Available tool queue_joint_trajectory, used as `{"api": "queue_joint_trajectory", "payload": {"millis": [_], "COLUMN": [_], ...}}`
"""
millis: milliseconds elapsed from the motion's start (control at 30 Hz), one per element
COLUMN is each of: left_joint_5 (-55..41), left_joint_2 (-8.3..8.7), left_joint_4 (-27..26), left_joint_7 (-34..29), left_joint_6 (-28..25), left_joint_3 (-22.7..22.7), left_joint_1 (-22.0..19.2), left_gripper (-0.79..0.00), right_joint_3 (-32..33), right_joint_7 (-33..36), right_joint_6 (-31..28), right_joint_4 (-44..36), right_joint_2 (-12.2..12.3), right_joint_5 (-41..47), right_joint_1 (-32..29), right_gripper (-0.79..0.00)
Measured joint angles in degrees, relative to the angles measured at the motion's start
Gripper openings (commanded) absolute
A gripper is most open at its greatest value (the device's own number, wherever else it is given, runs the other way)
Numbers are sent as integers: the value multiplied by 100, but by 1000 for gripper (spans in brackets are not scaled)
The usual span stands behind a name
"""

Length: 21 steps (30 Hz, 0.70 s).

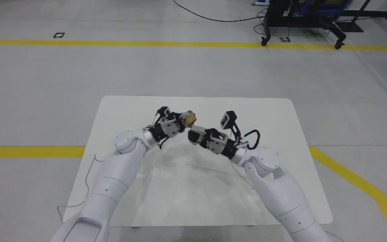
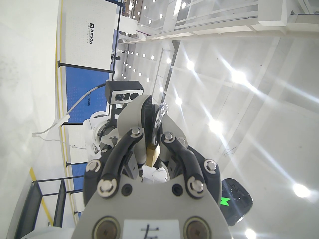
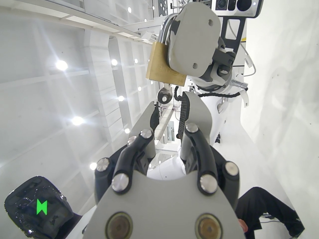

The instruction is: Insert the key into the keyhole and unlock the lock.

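A brass padlock [image 1: 190,117] is held above the middle of the white table [image 1: 121,127] by my left gripper [image 1: 181,123], which is shut on it. In the left wrist view the lock body [image 2: 152,155] sits deep between the fingers [image 2: 132,115]. In the right wrist view the padlock [image 3: 162,63] has its steel shackle [image 3: 166,26] at the far end. A silver key [image 3: 164,96] sticks out of its near end. My right gripper [image 3: 169,103] stands open just short of the key head, without touching it. In the top view it [image 1: 193,136] sits close beside the lock.
Both arms meet over the table's middle, well above its surface. Yellow lines [image 1: 181,43] cross the floor beyond the table. A black wheeled cart [image 1: 302,21] stands far back on the right.
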Motion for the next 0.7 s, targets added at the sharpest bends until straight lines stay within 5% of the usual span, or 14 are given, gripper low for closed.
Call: {"api": "queue_joint_trajectory", "payload": {"millis": [200,300,700], "left_joint_5": [23,33,35], "left_joint_2": [3,5,4], "left_joint_4": [-39,-53,-106], "left_joint_7": [-24,-27,-21], "left_joint_6": [26,32,34], "left_joint_3": [6,4,13], "left_joint_1": [14,17,50], "left_gripper": [-785,-785,-785], "right_joint_3": [6,6,46], "right_joint_7": [-110,-208,-506], "right_joint_6": [16,21,229], "right_joint_4": [-3,-6,86], "right_joint_2": [0,-1,-30], "right_joint_5": [32,21,452], "right_joint_1": [9,6,45], "right_gripper": [-683,-785,-785]}}
